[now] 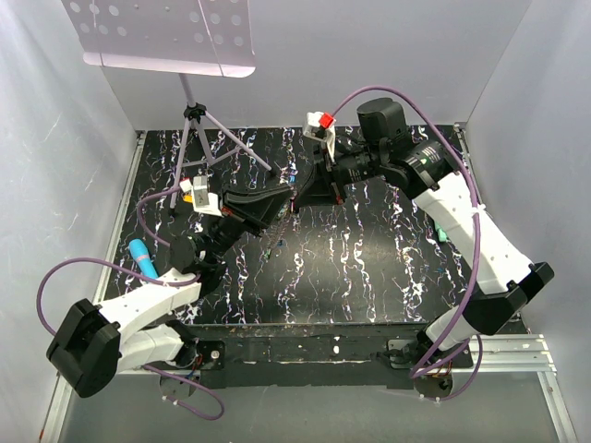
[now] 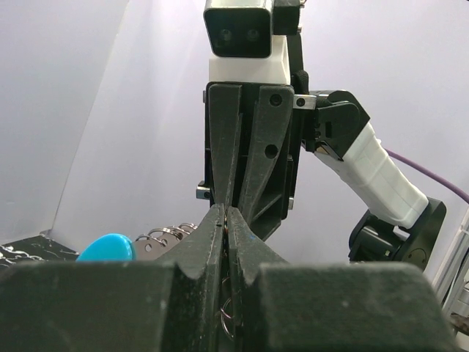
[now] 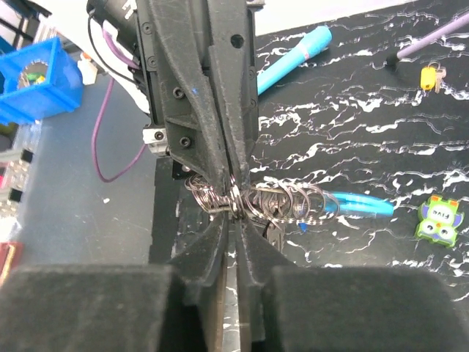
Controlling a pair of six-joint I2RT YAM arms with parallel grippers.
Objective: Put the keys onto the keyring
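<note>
Top view: the left pincer (image 1: 280,205) and right pincer (image 1: 305,192) meet tip to tip; what they grip is too small to tell

Left wrist: the left pincer's jaws are closed, with the keyring (image 2: 165,236) half hidden just left of them

Right wrist: only here both pincers visibly pinch the keyring's coils; the green toy (image 3: 440,218) to their right seems to read "Five"

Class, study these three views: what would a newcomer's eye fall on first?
The left tool and right tool meet tip to tip over the black marbled table, both shut on the keyring of linked metal rings. Its bright blue clip sticks out beside them.
</note>
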